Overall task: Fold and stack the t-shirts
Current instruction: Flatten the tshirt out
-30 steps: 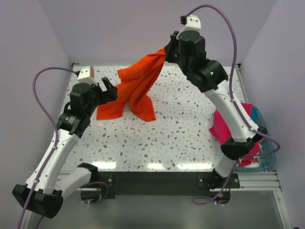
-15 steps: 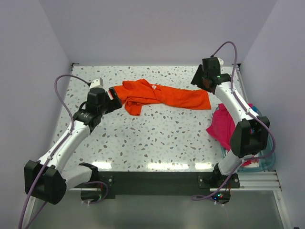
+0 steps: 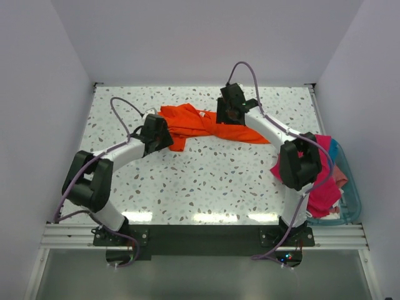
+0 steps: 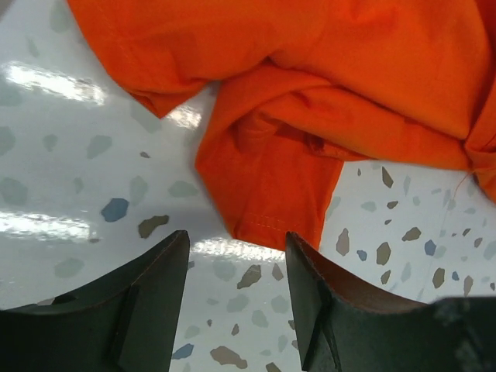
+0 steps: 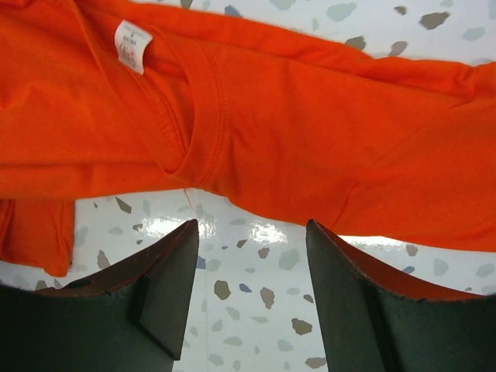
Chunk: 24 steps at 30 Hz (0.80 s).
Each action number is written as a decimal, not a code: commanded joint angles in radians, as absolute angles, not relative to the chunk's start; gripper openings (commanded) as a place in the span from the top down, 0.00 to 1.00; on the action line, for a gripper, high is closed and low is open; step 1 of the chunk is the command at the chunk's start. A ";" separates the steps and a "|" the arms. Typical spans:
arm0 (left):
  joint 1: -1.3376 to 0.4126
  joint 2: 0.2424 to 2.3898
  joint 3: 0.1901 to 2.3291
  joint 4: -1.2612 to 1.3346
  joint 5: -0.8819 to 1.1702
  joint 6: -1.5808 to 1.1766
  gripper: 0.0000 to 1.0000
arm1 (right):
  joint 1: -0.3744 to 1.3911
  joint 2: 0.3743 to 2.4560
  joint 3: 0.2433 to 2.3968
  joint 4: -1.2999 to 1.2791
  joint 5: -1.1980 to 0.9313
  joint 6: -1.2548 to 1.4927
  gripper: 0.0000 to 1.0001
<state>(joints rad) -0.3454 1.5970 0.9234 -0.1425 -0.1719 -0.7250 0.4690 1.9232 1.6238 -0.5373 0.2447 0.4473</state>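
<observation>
A bright orange t-shirt (image 3: 203, 125) lies crumpled in a long strip at the back middle of the table. My left gripper (image 3: 164, 139) is low over the table at the shirt's left end. In the left wrist view its jaws (image 4: 236, 256) are open with only bare table between them, and a hemmed flap of the orange shirt (image 4: 271, 186) lies just ahead. My right gripper (image 3: 229, 119) hovers over the shirt's middle. It stands open (image 5: 252, 248) and empty, with the collar and white label (image 5: 133, 45) ahead. A magenta t-shirt (image 3: 320, 190) and a paler pink one (image 3: 339, 173) sit at the right.
A teal plastic bin (image 3: 351, 209) stands at the table's right edge with the pink shirts heaped in and over it. White walls close in the table at the back and both sides. The speckled tabletop (image 3: 206, 181) lies in front of the orange shirt.
The right gripper let go of the orange shirt, which dropped from hanging to lying on the table. Both arms swung in low over it, and the left jaws narrowed.
</observation>
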 commanded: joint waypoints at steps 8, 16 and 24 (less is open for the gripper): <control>-0.488 1.762 1.041 -0.060 -0.225 -0.758 0.39 | 0.535 1.976 1.615 -0.459 0.311 0.341 0.40; -0.532 1.868 1.129 -0.103 -0.299 -0.723 0.48 | 0.535 2.026 1.629 -0.436 0.321 0.321 0.41; -0.543 1.878 1.112 -0.123 -0.330 -0.726 0.90 | 0.537 2.092 1.643 -0.416 0.311 0.299 0.41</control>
<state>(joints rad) -0.5396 1.8759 1.0966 -0.1226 -0.2790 -0.7300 0.5358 2.0838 1.6146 -0.4664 0.2966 0.3271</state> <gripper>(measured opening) 0.129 0.590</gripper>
